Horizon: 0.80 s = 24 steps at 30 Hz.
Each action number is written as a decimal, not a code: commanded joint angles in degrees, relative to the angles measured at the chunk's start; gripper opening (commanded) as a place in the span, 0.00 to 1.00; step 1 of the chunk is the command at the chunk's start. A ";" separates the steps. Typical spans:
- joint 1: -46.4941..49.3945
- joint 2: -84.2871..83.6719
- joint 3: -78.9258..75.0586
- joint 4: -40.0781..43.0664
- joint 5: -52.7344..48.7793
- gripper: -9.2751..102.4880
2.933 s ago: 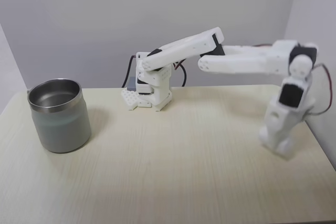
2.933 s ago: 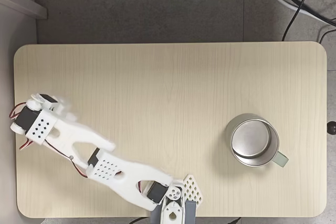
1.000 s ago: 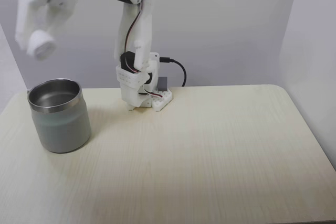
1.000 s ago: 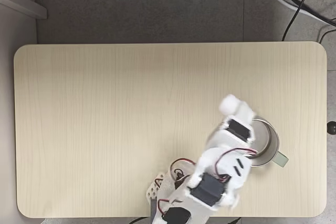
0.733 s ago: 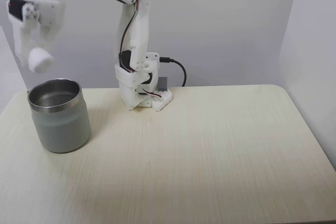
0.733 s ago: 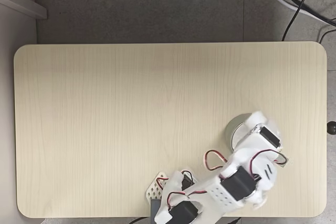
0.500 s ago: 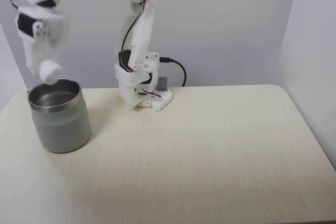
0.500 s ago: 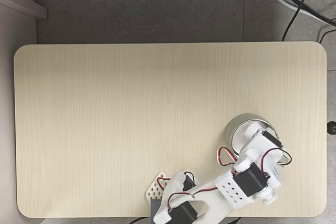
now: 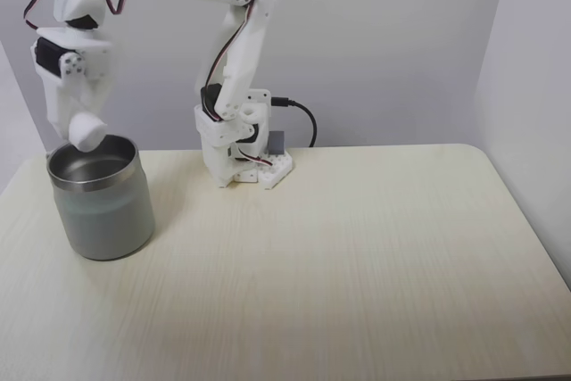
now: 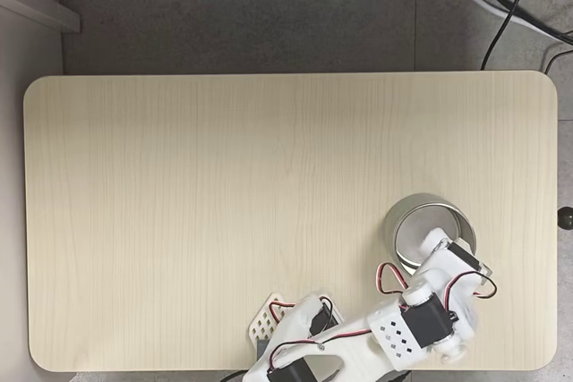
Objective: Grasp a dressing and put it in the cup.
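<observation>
In a fixed view from the front, the end effector (image 9: 82,134) is clamped on the dressing (image 9: 86,131), right above the cup's (image 9: 100,198) back rim. If it lets go here, I'd guess the roll could clip the rim and bounce onto the desk (image 9: 339,256). The arm arches high from its base, wrist pointing down. From above, the wrist overlaps the cup (image 10: 423,225) edge.
</observation>
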 commanded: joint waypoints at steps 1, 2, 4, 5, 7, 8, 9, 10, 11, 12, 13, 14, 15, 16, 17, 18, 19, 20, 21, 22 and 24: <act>0.00 -4.13 -0.88 -0.79 0.09 0.20; 0.00 -5.54 -1.76 -1.14 0.00 0.23; 0.09 -8.61 -3.34 -1.58 0.18 0.27; 0.09 -9.93 -4.04 -1.58 0.26 0.28; -0.09 -12.22 -5.19 -1.58 0.70 0.29; -0.26 -13.01 -5.62 -1.58 0.88 0.29; -0.44 -13.54 -5.98 -1.58 1.05 0.29; -0.62 -13.89 -6.24 -1.58 1.14 0.30; -0.79 -13.97 -6.42 -1.58 1.23 0.30; -1.05 -13.97 -6.42 -1.58 1.23 0.30; -1.14 -13.71 -6.42 -1.67 1.32 0.30; -1.32 -13.45 -6.42 -1.76 1.41 0.30; -1.58 -13.27 -6.42 -1.76 1.67 0.30; -1.93 -13.18 -6.42 -1.76 1.85 0.30; -2.37 -13.27 -6.33 -1.76 2.29 0.30; -2.81 -13.45 -6.33 -1.76 2.72 0.30; -3.34 -13.62 -6.33 -1.67 3.08 0.30; -3.69 -13.71 -6.33 -1.67 3.25 0.30; -4.13 -13.62 -6.33 -1.76 3.43 0.30; -4.31 -13.54 -6.24 -1.93 3.60 0.30; -4.39 -13.10 -6.15 -2.81 3.87 0.30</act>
